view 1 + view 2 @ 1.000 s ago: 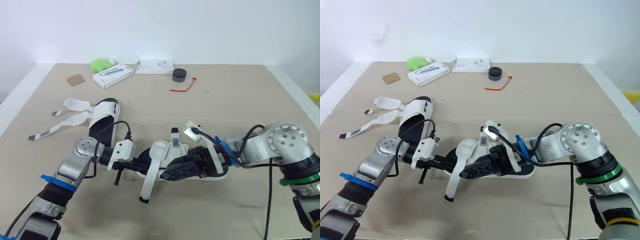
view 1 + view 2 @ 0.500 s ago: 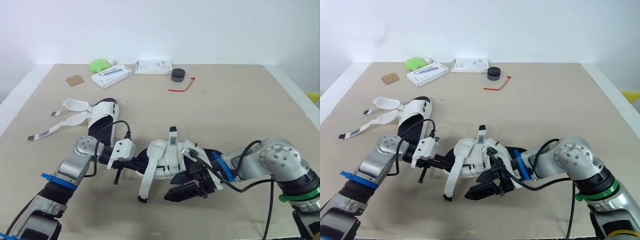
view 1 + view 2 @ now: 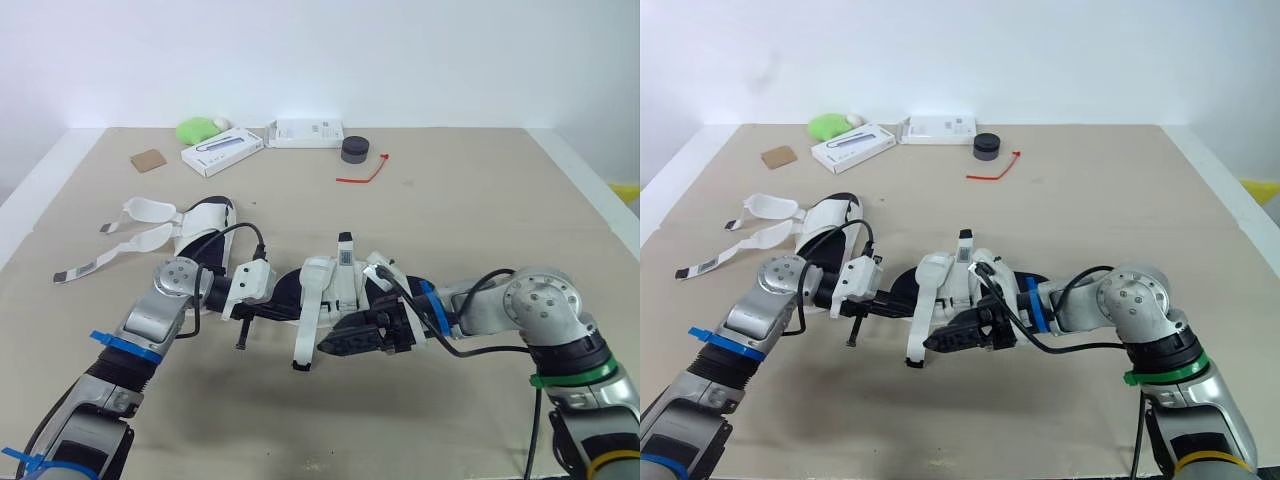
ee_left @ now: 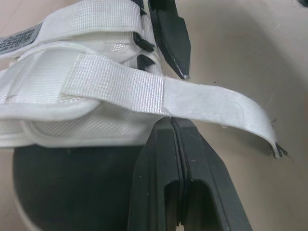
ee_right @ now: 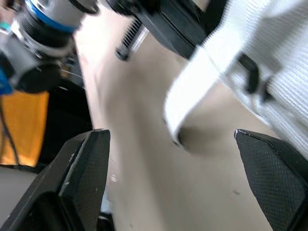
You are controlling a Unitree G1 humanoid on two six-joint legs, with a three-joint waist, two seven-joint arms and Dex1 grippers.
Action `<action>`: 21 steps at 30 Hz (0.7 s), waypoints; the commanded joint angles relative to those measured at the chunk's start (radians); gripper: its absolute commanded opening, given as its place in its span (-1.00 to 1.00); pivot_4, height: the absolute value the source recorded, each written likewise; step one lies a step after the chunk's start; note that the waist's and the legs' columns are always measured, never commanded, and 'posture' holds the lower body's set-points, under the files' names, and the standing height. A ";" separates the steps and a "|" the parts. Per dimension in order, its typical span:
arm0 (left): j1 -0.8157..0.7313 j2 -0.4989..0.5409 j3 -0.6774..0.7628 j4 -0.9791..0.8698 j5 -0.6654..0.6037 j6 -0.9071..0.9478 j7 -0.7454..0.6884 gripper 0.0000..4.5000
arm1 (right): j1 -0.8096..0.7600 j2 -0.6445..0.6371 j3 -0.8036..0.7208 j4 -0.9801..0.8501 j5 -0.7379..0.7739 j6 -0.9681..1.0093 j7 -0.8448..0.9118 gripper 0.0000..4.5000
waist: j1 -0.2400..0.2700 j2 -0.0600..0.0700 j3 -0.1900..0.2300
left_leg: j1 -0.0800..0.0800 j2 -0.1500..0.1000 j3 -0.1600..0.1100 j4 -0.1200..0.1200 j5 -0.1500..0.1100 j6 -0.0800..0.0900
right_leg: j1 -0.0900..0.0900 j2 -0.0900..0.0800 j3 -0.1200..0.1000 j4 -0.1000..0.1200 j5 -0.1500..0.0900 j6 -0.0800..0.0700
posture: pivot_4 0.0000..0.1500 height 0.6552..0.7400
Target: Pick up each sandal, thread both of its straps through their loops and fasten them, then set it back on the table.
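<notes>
A white-strapped sandal with a black sole (image 3: 335, 290) is held just above the table at centre. My left gripper (image 3: 268, 306) is shut on its heel edge; in the left wrist view the fingers (image 4: 172, 124) press together under a loose strap (image 4: 207, 103). That strap (image 3: 306, 335) hangs down unfastened, its end (image 3: 298, 366) near the table. My right gripper (image 3: 352, 340) is open, low at the sandal's near side, beside the hanging strap (image 5: 192, 86). The second sandal (image 3: 203, 228) lies at the left, both straps (image 3: 148, 211) spread out loose.
Along the far edge sit a green object (image 3: 197, 129), two white boxes (image 3: 222, 152) (image 3: 308, 132), a black round lid (image 3: 353, 150), a red tie (image 3: 363, 175) and a brown card (image 3: 149, 160).
My right gripper came off the sandal's side, dropped in front of it, then rose to beside the hanging strap. My left arm has carried the sandal slightly up and away.
</notes>
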 commanded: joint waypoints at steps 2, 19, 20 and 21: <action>0.024 0.003 0.000 -0.030 -0.003 -0.004 0.001 -1.00 | -0.018 0.025 -0.014 0.013 0.130 0.025 -0.094 0.98 | 0.000 0.000 0.000 | -0.001 0.000 0.000 0.000 0.000 0.000 | -0.001 0.000 0.000 0.000 0.000 0.000 | 1.00 1.00; 0.001 0.050 0.075 -0.024 -0.058 0.033 -0.021 -1.00 | -0.056 0.076 0.004 0.052 0.128 0.017 -0.233 0.98 | 0.000 0.000 0.000 | -0.006 0.000 0.002 0.000 0.000 -0.001 | -0.008 0.000 0.002 0.003 0.001 -0.001 | 1.00 1.00; -0.003 0.056 0.080 -0.029 -0.066 0.041 -0.026 -1.00 | -0.056 0.076 0.002 0.052 0.129 0.018 -0.234 0.98 | 0.000 0.000 0.000 | -0.006 0.000 0.002 0.000 0.000 -0.001 | -0.008 0.000 0.002 0.003 0.001 -0.001 | 1.00 1.00; -0.007 0.059 0.083 -0.032 -0.072 0.048 -0.028 -1.00 | -0.056 0.076 0.001 0.052 0.131 0.018 -0.236 0.98 | 0.000 0.000 0.000 | -0.006 0.000 0.002 0.000 0.000 -0.001 | -0.008 0.000 0.002 0.003 0.001 -0.001 | 1.00 1.00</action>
